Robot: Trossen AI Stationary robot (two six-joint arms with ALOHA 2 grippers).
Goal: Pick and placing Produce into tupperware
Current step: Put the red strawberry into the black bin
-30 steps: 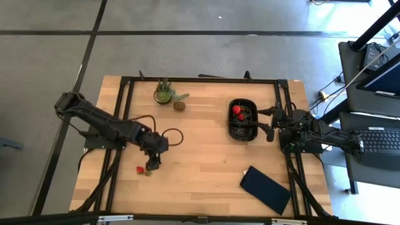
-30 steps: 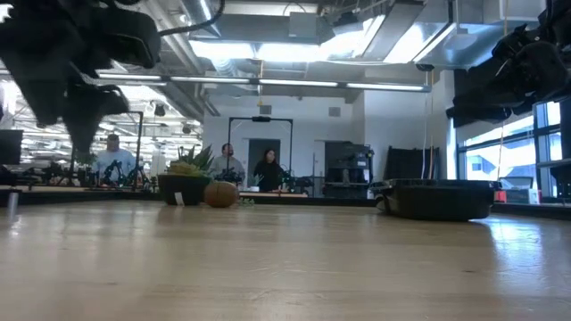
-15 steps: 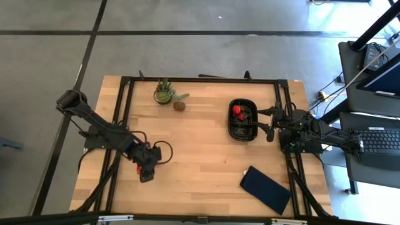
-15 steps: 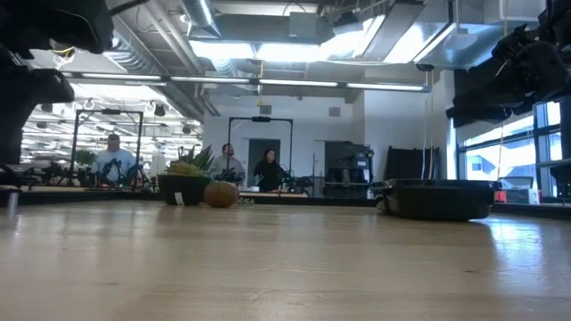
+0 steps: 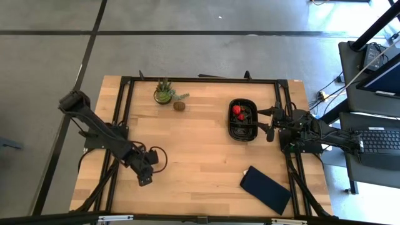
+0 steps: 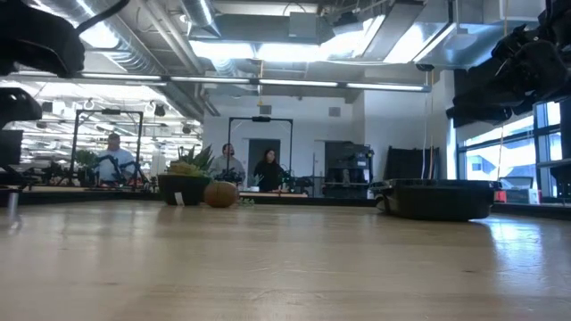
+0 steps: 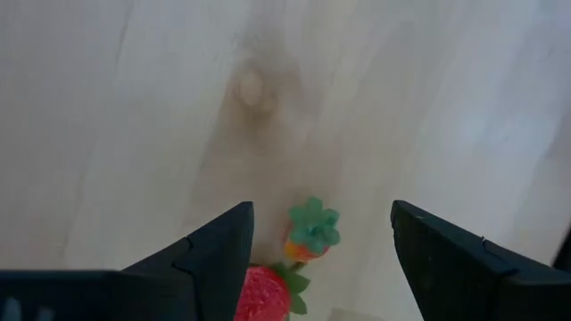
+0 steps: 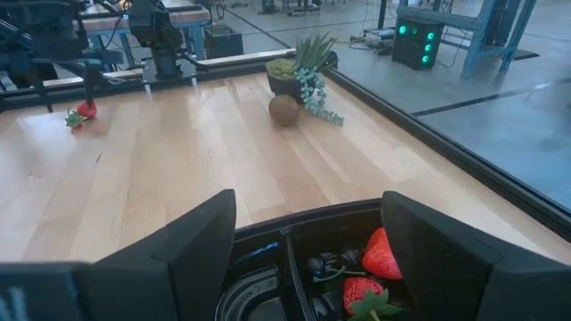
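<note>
My left gripper point(image 5: 145, 176) point(image 7: 321, 220) is open near the table's near-left part, pointing down over two red strawberries with green tops. One strawberry point(image 7: 311, 230) lies on the wood between the fingers, the other point(image 7: 264, 293) by one finger. Neither is touched. The high view hides them under the gripper. My right gripper point(image 5: 269, 123) point(image 8: 308, 203) waits open beside the right rim of the black tupperware point(image 5: 242, 120). In it lie two strawberries point(image 8: 381, 255) and dark berries point(image 8: 321, 266). The brown round fruit point(image 5: 179, 105) rests on the table next to the plant.
A small potted plant point(image 5: 164, 92) stands near the far edge. A flat dark-blue rectangle point(image 5: 266, 189) lies at the near right. A black frame point(image 5: 125, 87) runs around the table. Bare wood point(image 5: 200, 150) lies between the arms. People point(image 6: 113, 159) stand in the room beyond.
My left gripper has moved toward the table's near edge and a little left, ending over the two strawberries, which the high view showed beside it a second ago. The right arm and all the fruit have kept still.
</note>
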